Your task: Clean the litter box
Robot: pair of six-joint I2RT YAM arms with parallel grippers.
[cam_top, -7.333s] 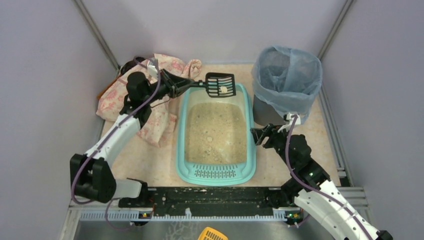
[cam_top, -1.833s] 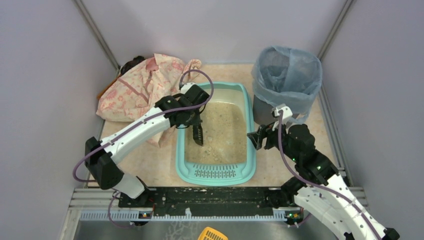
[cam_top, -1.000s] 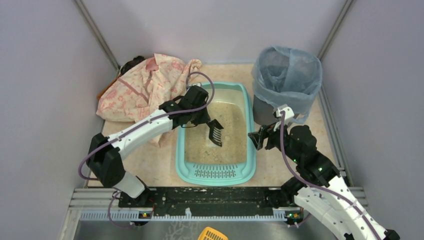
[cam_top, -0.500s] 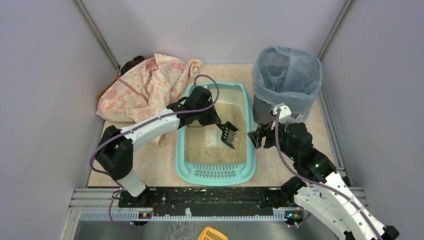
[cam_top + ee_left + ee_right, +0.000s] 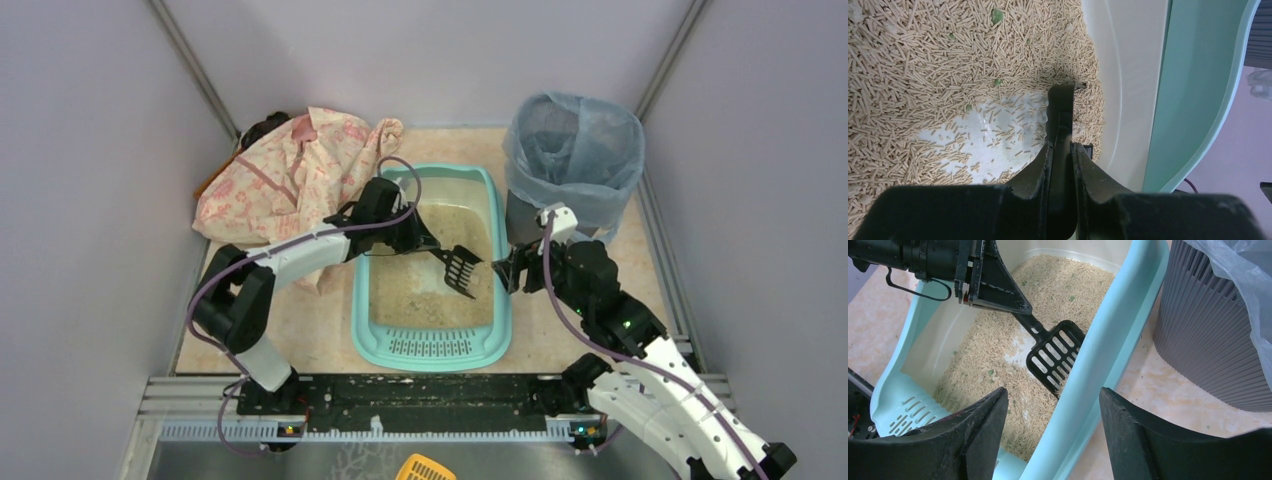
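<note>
The turquoise litter box (image 5: 432, 350) with cream walls and beige litter lies mid-table, its grille end toward the arm bases. My left gripper (image 5: 418, 238) is shut on the handle of a black slotted scoop (image 5: 459, 268), whose head lies in the litter against the box's right wall. The left wrist view shows the scoop (image 5: 1062, 110) edge-on beside a bare white patch of floor. The right wrist view shows the scoop (image 5: 1055, 355) and the box rim (image 5: 1108, 350). My right gripper (image 5: 508, 272) is open and straddles the box's right rim.
A grey bin (image 5: 572, 165) lined with a blue bag stands at the back right, close behind my right gripper. A pink patterned cloth (image 5: 285, 185) lies left of the box. A yellow scoop (image 5: 425, 468) lies by the near edge.
My left gripper carried the scoop from above the box's far end down into the litter and swept it rightward to the right wall. My right gripper edged closer to the rim.
</note>
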